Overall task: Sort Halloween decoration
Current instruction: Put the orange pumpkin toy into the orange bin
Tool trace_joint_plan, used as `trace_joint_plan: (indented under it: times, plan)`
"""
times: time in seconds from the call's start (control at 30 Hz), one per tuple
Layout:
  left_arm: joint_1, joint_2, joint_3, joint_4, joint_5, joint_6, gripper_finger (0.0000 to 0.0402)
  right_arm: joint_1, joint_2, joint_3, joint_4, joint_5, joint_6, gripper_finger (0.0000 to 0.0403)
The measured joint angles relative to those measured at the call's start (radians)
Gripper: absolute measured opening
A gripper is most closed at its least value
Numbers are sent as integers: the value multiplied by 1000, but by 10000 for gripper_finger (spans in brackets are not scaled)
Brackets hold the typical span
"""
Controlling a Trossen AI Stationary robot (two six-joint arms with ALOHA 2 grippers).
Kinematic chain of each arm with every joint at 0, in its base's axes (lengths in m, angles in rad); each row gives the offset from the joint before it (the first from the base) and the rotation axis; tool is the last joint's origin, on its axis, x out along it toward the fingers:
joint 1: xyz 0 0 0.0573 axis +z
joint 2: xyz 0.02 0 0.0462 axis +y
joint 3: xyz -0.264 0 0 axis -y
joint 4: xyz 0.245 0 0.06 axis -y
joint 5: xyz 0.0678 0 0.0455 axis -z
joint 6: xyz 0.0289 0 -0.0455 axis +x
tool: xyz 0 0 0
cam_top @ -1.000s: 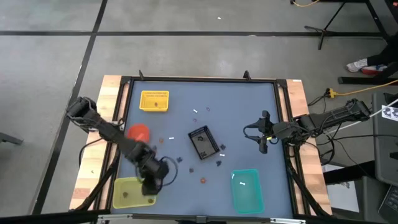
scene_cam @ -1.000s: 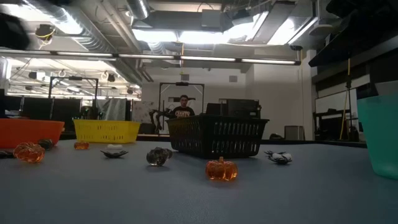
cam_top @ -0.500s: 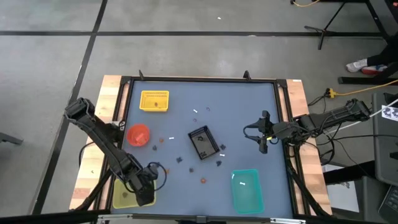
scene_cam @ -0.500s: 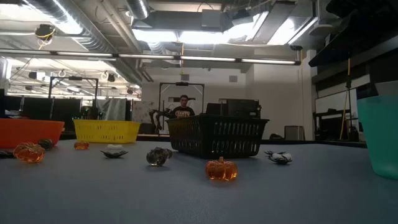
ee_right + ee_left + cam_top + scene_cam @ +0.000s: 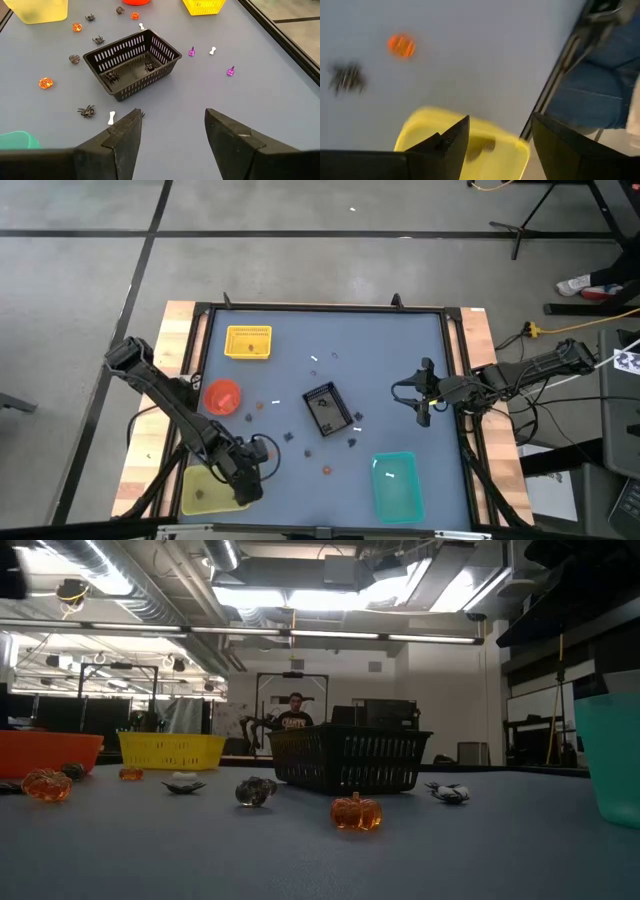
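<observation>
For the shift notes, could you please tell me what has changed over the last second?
The left gripper swung along the yellow-green container at the table's near-left corner and opened its jaws over it. The right gripper, the black basket and the scattered trinkets stayed put.

Left arm slanted in from the tabletop's left edge toward the near-left corner, elbow bent, left pincer (image 5: 247,485) low there with fingers (image 5: 451,141) spread apart and nothing between them. Right arm stretched in level from the right edge (roughly mid-way along it), right pincer (image 5: 421,408) hanging with fingers (image 5: 125,136) parted, empty.
</observation>
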Motion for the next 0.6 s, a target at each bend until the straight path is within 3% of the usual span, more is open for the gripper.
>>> trace_joint_plan:
  times: [0.27,0.6]
  plan:
    - [89,1,0,51,-203,94,190,0,0,0,0,0,0,215]
    - [122,117,0,33,-189,379,190,0,0,0,0,0,0,215]
